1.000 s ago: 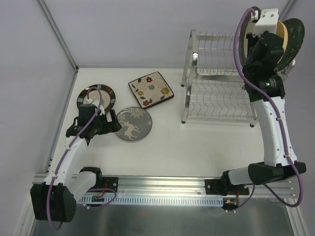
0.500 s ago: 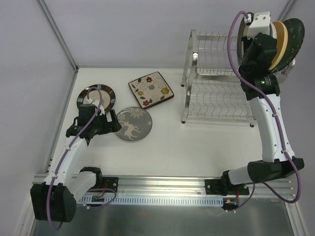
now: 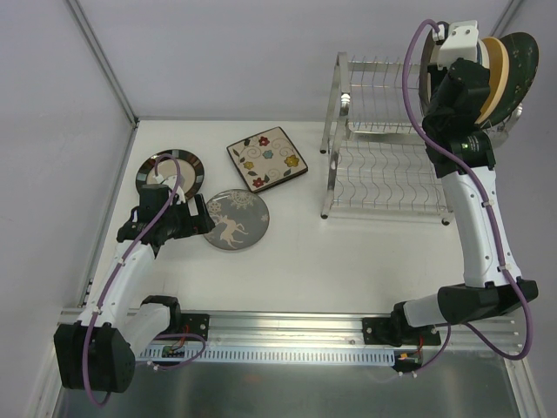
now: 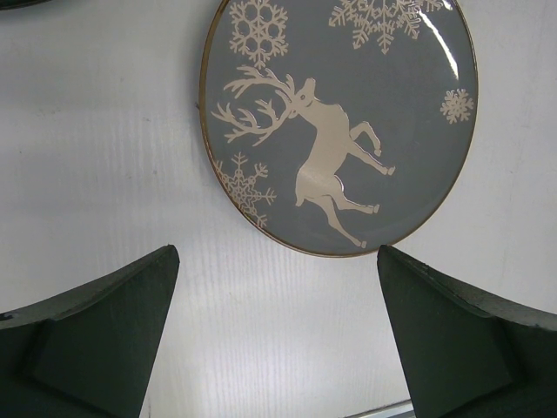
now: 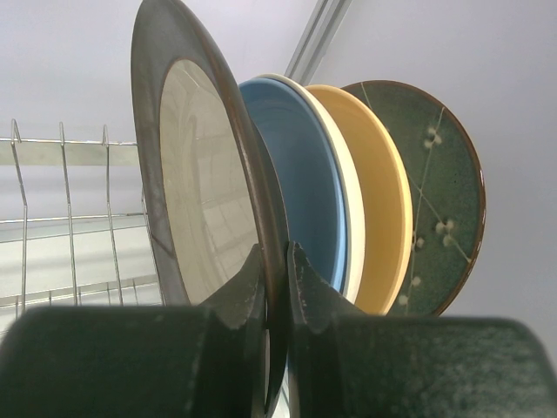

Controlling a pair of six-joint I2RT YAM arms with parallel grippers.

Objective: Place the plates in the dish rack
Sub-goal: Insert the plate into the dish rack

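Note:
My right gripper (image 5: 277, 252) is shut on the lower rim of a brown-rimmed cream plate (image 5: 200, 174), held upright over the upper tier of the silver dish rack (image 3: 383, 165). Just behind it stand a blue plate (image 5: 305, 174), a tan plate (image 5: 383, 200) and a dark green plate (image 5: 435, 192), all on edge. My left gripper (image 4: 278, 257) hangs open over bare table, just short of the near edge of the grey deer plate (image 4: 339, 122), which lies flat. Nothing is between its fingers.
A square floral plate (image 3: 268, 158) and a round plate with a dark striped rim (image 3: 170, 172) lie flat on the table left of the rack. A metal rail (image 3: 287, 326) runs along the near edge. White walls close in the left and back.
The right arm carried its plate a little to the left along the rack's top tier, then held still. The left arm has not moved.

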